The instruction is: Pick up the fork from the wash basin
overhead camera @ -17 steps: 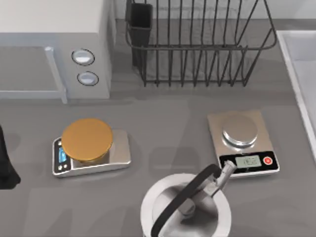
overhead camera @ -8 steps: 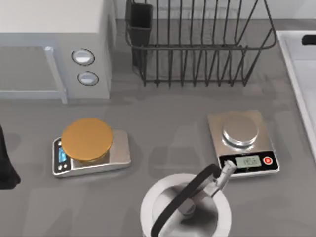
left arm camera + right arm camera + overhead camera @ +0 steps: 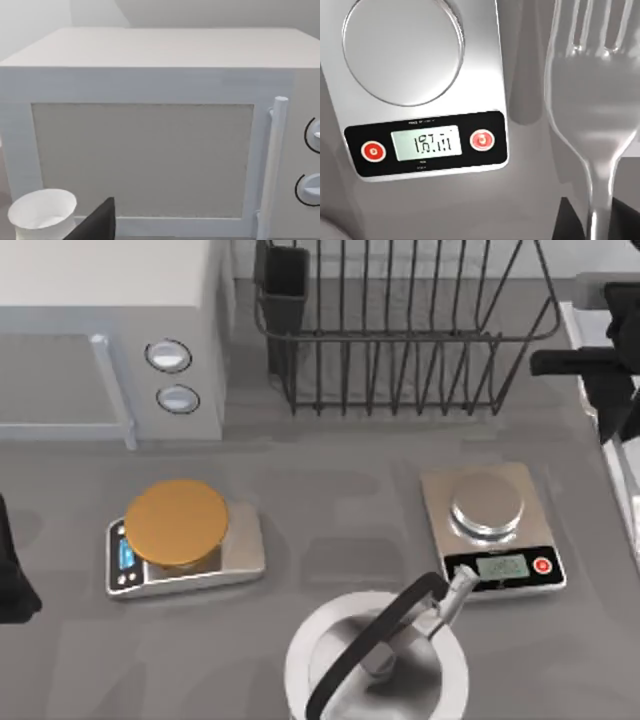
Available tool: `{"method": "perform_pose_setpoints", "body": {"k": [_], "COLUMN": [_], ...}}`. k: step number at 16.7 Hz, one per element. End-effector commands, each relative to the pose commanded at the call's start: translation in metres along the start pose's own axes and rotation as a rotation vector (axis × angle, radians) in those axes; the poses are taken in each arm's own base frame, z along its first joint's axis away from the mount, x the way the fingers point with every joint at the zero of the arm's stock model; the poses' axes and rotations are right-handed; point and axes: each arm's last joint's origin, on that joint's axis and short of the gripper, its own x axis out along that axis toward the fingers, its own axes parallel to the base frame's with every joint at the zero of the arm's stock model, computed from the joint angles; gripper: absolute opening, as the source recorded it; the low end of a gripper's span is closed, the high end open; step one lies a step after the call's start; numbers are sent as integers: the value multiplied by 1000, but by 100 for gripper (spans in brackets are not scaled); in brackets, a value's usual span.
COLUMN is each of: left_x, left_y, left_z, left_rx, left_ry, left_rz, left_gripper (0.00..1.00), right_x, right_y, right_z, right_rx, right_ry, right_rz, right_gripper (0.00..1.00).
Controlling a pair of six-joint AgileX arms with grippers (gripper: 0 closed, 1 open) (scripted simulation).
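Fork (image 3: 592, 107) in the right wrist view: silvery, tines pointing away from the camera, neck narrowing down between two dark fingers (image 3: 568, 220). Right gripper (image 3: 594, 225) clenched on the fork's handle, one finger either side of it. Fork hangs above grey counter, beside the steel scale (image 3: 422, 85) with its round platter, lit display and two red buttons.

Top view: right arm (image 3: 608, 370) reaches in at the right edge, dark, over the basin (image 3: 622, 475), whose pale raised rim runs down that edge. Fork itself cannot be made out from above.

Outward on the counter: steel scale (image 3: 492, 527) just left of the basin rim. Kettle (image 3: 375, 660) at the lower middle, black-and-steel handle arching over its lidded top, close to the scale's lower left corner. A second scale (image 3: 185, 545) carrying an orange disc sits well left. Black wire rack (image 3: 400, 325) at the top, above the steel scale. White microwave (image 3: 105, 335) at top left, two round knobs on its right panel.

Left arm (image 3: 12, 575) parked at the left edge. Its wrist view faces the microwave (image 3: 150, 130) door and handle; a white cup (image 3: 42, 212) stands near the door's lower corner. Cannot tell whether the left gripper is released or clenched.
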Motion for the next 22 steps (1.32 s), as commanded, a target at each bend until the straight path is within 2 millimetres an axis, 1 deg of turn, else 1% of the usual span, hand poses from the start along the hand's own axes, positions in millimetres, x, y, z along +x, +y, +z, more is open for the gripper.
{"method": "perform_pose_setpoints", "body": {"k": [5, 7, 9, 12, 14, 16, 20, 22], "left_x": [0, 0, 0, 0, 0, 0, 0, 0], "left_y": [0, 0, 0, 0, 0, 0, 0, 0], "left_z": [0, 0, 0, 0, 0, 0, 0, 0], "left_rx": [0, 0, 0, 0, 0, 0, 0, 0], "left_ry": [0, 0, 0, 0, 0, 0, 0, 0], "left_rz": [0, 0, 0, 0, 0, 0, 0, 0], "left_gripper": [100, 100, 100, 100, 100, 100, 100, 100], "right_x": [1, 12, 32, 71, 94, 108, 110, 110], "right_y": [-1, 0, 0, 1, 1, 0, 0, 0], "right_z": [1, 2, 4, 6, 3, 0, 0, 0], "right_rx": [4, 4, 3, 2, 1, 0, 0, 0], "right_ry": [0, 3, 3, -12, -9, -1, 0, 0], "right_rz": [3, 2, 1, 4, 3, 0, 0, 0], "right_gripper": [0, 0, 0, 0, 0, 0, 0, 15]}}
